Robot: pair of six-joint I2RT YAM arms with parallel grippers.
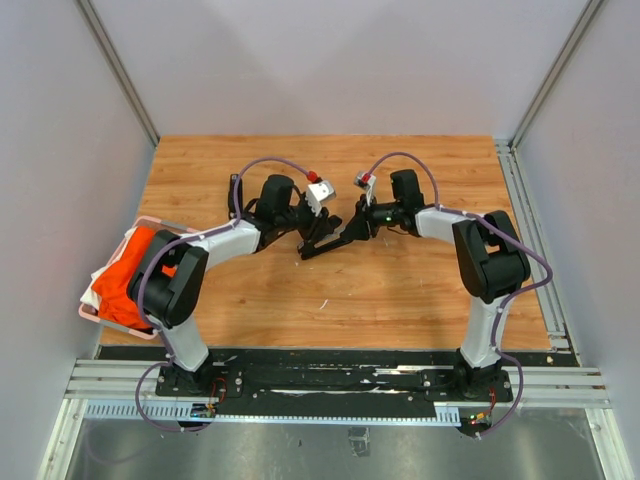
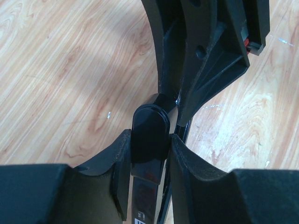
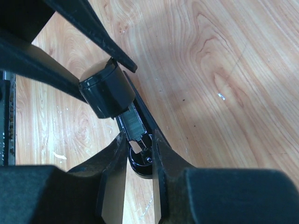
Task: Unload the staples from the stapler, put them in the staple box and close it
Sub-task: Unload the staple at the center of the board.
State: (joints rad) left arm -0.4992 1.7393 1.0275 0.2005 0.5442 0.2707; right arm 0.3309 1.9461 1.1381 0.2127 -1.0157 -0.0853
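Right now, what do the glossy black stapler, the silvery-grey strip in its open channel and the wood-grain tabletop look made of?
Glossy black stapler: likely moulded plastic, given soft highlights on rounded edges. Silvery-grey staple strip: probably metal, dull sheen with fine ribbing. Wood-grain tabletop: wood or laminate, satin finish; real or printed grain is unclear.

Black stapler (image 1: 326, 243) hinged open and tilted; silvery-grey staples (image 3: 132, 122) sit in its exposed magazine channel.
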